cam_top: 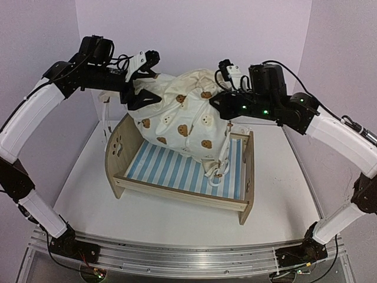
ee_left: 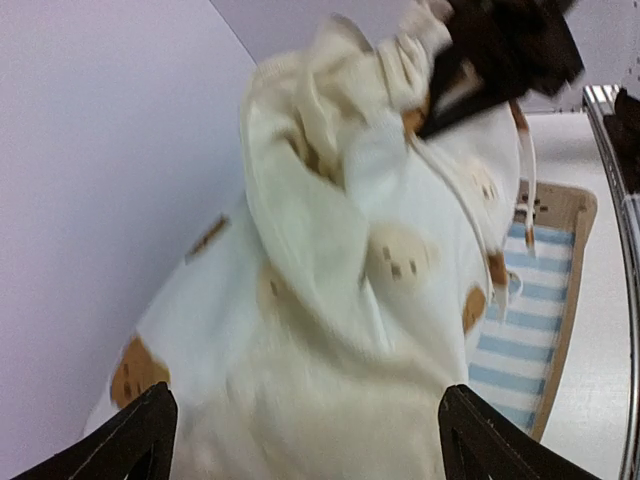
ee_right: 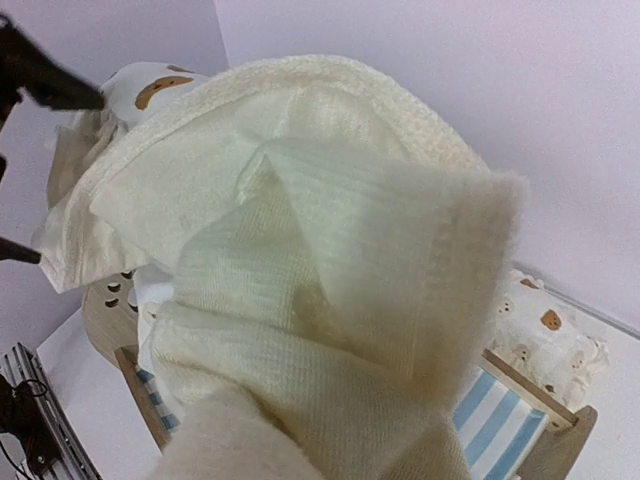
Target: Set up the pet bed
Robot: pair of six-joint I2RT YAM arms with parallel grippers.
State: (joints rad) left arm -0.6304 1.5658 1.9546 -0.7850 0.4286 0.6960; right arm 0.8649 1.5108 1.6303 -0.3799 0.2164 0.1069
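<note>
The pet bed [cam_top: 177, 192] stands mid-table, a light-wood frame with its blue-and-white striped base [cam_top: 168, 168] partly bare. A cream bear-print duvet [cam_top: 182, 118] hangs bunched over the bed's far half, tie strings [cam_top: 221, 168] trailing onto the stripes. My left gripper [cam_top: 146, 79] is open at the duvet's left edge; in the left wrist view its fingers [ee_left: 135, 440] stand wide apart with the duvet [ee_left: 330, 300] in front of them. My right gripper [cam_top: 217, 100] is shut on the duvet's right side. Cloth [ee_right: 330, 250] hides its fingers in the right wrist view.
Lilac walls close in the back and both sides of the white table [cam_top: 88, 200]. More bear-print cloth [ee_right: 548, 335] lies by the bed's end board [ee_right: 555, 440]; pillow or duvet, I cannot tell. A metal rail [cam_top: 188, 253] runs along the near edge.
</note>
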